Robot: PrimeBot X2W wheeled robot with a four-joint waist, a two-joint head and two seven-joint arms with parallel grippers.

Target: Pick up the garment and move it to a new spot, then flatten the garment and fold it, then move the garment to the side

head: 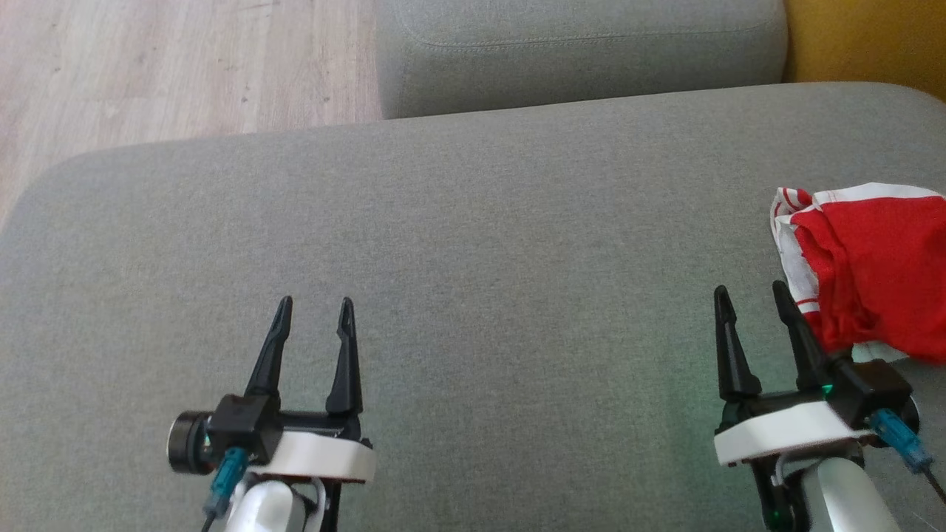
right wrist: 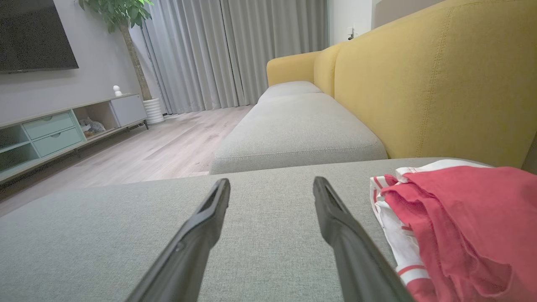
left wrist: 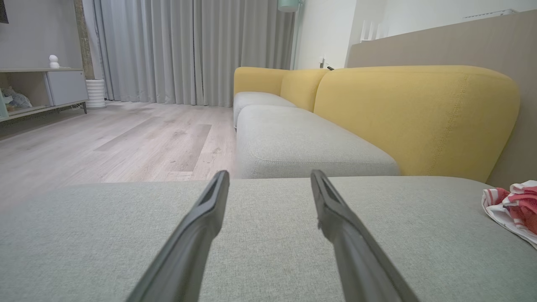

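Closest in, the two grippers sit low over the seat. The left gripper (head: 315,301) has its dark, tapered fingers spread apart with nothing between them, and it's over bare fabric. The right gripper (head: 749,288) is the same: fingers apart, holding nothing.

The garment (head: 879,266) is a loosely folded bundle at the far right of the big grey seat cushion (head: 473,222), just right of the right gripper. It's soft red cloth with white trim and thin red stripes along the edge, bunched into folds. From the head view the right gripper's outer finger overlaps the hem, so I honestly can't tell if it's touching or just in front of it.

The cushion is a flat, woven grey fabric with rounded corners, and nothing lies between the grippers and the garment. Beyond it there's a second grey seat cushion (head: 576,52) with a stitched seam, and a mustard-yellow backrest (head: 865,37) on the right. On the left is pale wood-plank floor (head: 148,66), with grey pleated curtains (left wrist: 188,50), a low TV cabinet (right wrist: 54,130) and a potted plant (right wrist: 121,12) further off.
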